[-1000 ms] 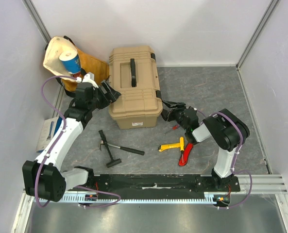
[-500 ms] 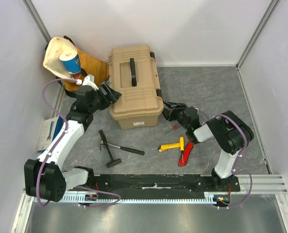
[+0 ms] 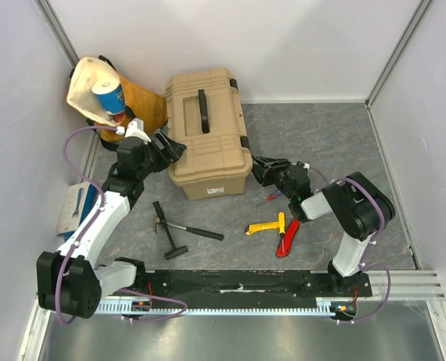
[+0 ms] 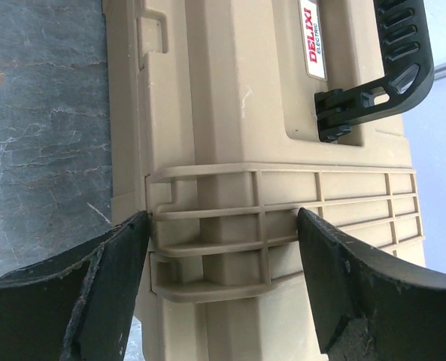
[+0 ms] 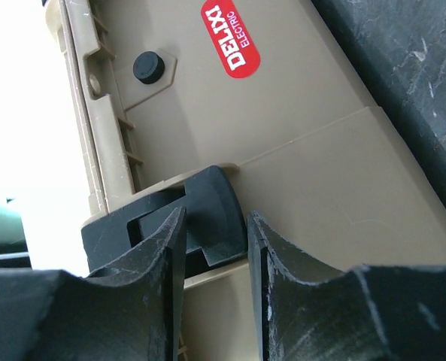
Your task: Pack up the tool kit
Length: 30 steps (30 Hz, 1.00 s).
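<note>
In the left wrist view the toolbox (image 4: 230, 113) runs off the top and bottom edges, and its black handle (image 4: 388, 68) is cut at the top. In the right wrist view the right gripper (image 5: 216, 226) covers the lower part of the black latch (image 5: 219, 195); whether its fingers press it cannot be told. From above, the screwdriver (image 3: 268, 198) is only partly hidden by the right arm (image 3: 313, 203)

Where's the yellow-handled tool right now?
Top view: the yellow-handled tool lies on the table on the right side, in front of the toolbox's near right corner, beside the red knife.
</note>
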### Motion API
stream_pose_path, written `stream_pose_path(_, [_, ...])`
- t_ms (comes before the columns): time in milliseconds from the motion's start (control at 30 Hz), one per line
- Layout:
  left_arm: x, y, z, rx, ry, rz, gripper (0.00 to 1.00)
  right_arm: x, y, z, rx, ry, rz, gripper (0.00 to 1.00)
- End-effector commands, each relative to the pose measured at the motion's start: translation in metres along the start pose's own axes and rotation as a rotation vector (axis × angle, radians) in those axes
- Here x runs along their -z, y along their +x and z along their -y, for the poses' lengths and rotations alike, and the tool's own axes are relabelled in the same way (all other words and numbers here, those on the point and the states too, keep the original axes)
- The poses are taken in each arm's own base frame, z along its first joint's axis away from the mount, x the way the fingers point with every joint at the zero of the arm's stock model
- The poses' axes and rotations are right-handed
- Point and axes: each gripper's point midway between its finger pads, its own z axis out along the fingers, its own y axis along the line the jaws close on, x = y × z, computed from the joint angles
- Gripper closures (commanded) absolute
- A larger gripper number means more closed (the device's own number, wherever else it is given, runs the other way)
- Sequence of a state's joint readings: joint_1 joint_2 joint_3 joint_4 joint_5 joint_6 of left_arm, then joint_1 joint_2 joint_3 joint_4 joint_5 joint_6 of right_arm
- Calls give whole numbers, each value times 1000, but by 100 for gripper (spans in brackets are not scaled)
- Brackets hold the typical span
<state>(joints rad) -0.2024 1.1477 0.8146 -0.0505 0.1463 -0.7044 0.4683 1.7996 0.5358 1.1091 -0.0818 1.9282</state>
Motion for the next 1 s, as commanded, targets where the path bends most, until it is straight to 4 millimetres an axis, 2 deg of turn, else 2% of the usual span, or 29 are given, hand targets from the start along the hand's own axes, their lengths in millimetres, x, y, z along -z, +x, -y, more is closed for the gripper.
stream_pose_path(0, [11, 61, -24, -41, -51, -212, 17, 73, 112, -150, 250, -645, -408, 69])
stream_pose_path(133, [12, 71, -40, -51, -112, -242, 18, 69, 112, -144, 301, -613, -392, 71])
stream_pose_path(300, [12, 75, -49, -61, -152, -257, 18, 64, 108, -138, 348, -574, -370, 73])
stream_pose_path(633, [10, 77, -56, -59, -197, -281, 19, 50, 93, -118, 433, -453, -308, 73])
stream_pose_path(833, [9, 70, -54, -54, -208, -264, 19, 39, 80, -106, 491, -346, -253, 73])
stream_pose_path(967, [7, 71, -53, -54, -212, -277, 20, 30, 71, -90, 550, -235, -216, 72])
